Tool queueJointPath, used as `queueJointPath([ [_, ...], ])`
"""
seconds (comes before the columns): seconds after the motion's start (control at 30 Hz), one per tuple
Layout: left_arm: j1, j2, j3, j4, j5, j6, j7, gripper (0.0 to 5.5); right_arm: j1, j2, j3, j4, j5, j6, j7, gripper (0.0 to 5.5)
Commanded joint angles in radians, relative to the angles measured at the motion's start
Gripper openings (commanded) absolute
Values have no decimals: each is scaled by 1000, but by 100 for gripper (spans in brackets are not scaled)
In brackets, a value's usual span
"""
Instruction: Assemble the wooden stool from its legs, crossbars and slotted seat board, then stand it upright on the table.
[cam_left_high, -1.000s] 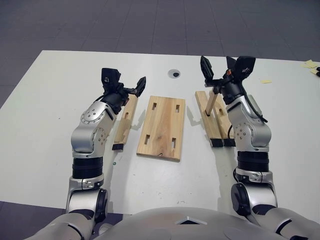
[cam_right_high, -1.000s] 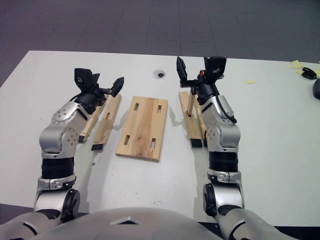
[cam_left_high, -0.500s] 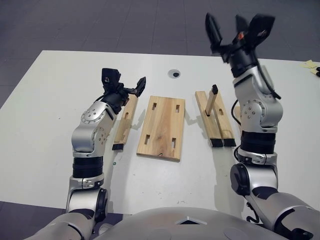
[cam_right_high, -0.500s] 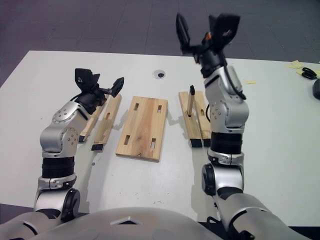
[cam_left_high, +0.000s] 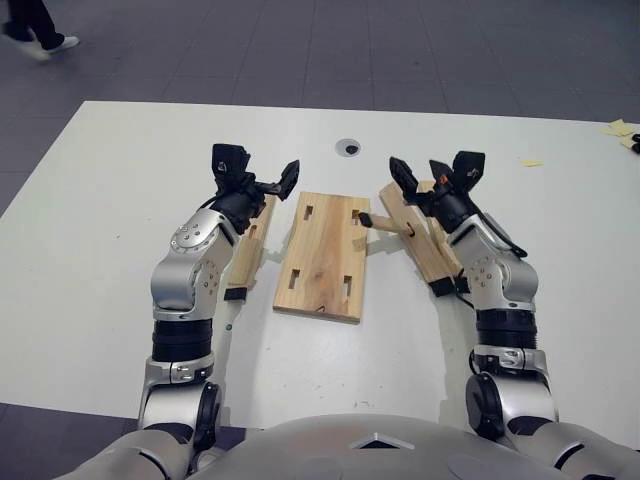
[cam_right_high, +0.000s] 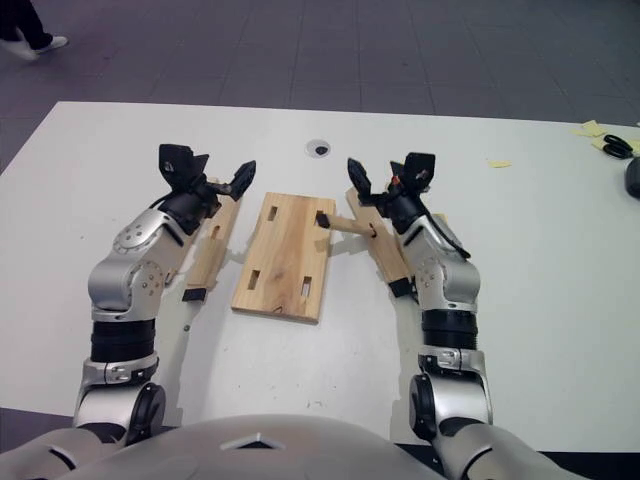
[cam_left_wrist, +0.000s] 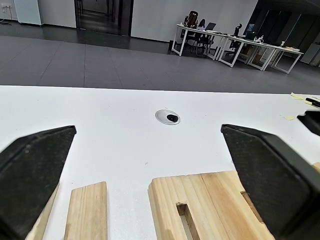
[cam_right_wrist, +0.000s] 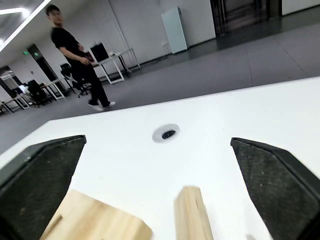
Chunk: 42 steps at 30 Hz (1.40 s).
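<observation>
seat board (cam_left_high: 325, 255) lies flat mid-table (cam_left_high: 120, 200), slots up, with left leg pieces (cam_left_high: 248, 250) just beside it on one side and right leg pieces (cam_left_high: 436, 255) on the other, a short crossbar (cam_left_high: 388, 223) leaning out of those toward the board's edge. both sets of fingers are spread wide and hold nothing, left gripper (cam_left_high: 260, 172) over its leg pieces' far end, right gripper (cam_left_high: 432, 175) above the crossbar's root; my read is the right one should close low on that crossbar, square it upright and press straight down, or it'll jam. no legible print or label on any wood.
</observation>
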Motion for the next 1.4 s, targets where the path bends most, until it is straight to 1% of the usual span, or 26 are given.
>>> queueJointPath([
  [0.03, 5, 6, -3, -11, 7, 6, 0, 540, 17, 21, -62, -96, 109, 40, -5, 539],
  [0.1, 7, 7, -5, -13, 9, 8, 0, 540, 40, 7, -92, -167, 158, 46, 5, 539],
  [0.13, 8, 11, -1, -14, 8, 9, -2, 540, 71, -22, -85, -219, 164, 57, 27, 539],
  [0.23, 8, 24, 15, -18, 4, 14, -2, 540, 188, -120, -27, -328, 144, 106, 110, 539],
  [0.37, 4, 29, 16, -21, 8, 15, -1, 540, 337, -220, 43, -350, 80, 147, 173, 539],
  [0.4, 6, 29, 17, -25, 8, 16, 1, 540, 356, -232, 54, -335, 58, 148, 173, 519],
  [0.43, 7, 28, 16, -26, 8, 16, 3, 540, 377, -238, 62, -318, 43, 166, 160, 513],
  [0.5, 9, 26, 12, -27, 8, 17, 5, 540, 405, -241, 79, -289, 22, 215, 130, 484],
  [0.67, 11, 28, 9, -23, 11, 17, 4, 540, 437, -276, 165, -316, -37, 298, 116, 400],
  [0.7, 10, 28, 9, -21, 12, 15, 5, 540, 437, -287, 179, -324, -46, 310, 119, 391],
  [0.93, 8, 28, 10, -12, 18, 7, 6, 540, 363, -286, 173, -334, -73, 352, 72, 283],
  [0.97, 8, 28, 10, -12, 20, 6, 7, 540, 357, -286, 176, -337, -79, 359, 65, 259],
  [1.0, 6, 29, 11, -11, 21, 5, 7, 540, 353, -284, 179, -341, -86, 363, 58, 256],
  [1.03, 4, 30, 12, -10, 22, 4, 7, 540, 350, -279, 179, -343, -88, 372, 51, 232],
  [1.07, 1, 31, 13, -8, 24, 2, 7, 540, 347, -279, 182, -347, -92, 380, 45, 220],
  [1.1, -1, 33, 13, -7, 26, -1, 6, 540, 345, -281, 187, -351, -99, 384, 42, 198],
  [1.17, -11, 40, 18, -2, 28, -5, 5, 540, 334, -308, 212, -345, -135, 380, 48, 172],
  [1.2, -18, 46, 21, 2, 28, -7, 3, 540, 323, -315, 214, -333, -146, 378, 49, 153],
  [1.23, -24, 50, 24, 6, 29, -9, 2, 540, 312, -318, 210, -323, -152, 377, 51, 146],
  [1.27, -32, 55, 26, 11, 29, -11, 0, 540, 301, -318, 204, -316, -154, 373, 54, 121],
  [1.33, -50, 61, 31, 24, 32, -15, -3, 540, 280, -315, 197, -303, -162, 365, 57, 98],
  [1.4, -76, 64, 41, 43, 33, -19, -6, 540, 256, -305, 187, -292, -166, 358, 52, 98],
])
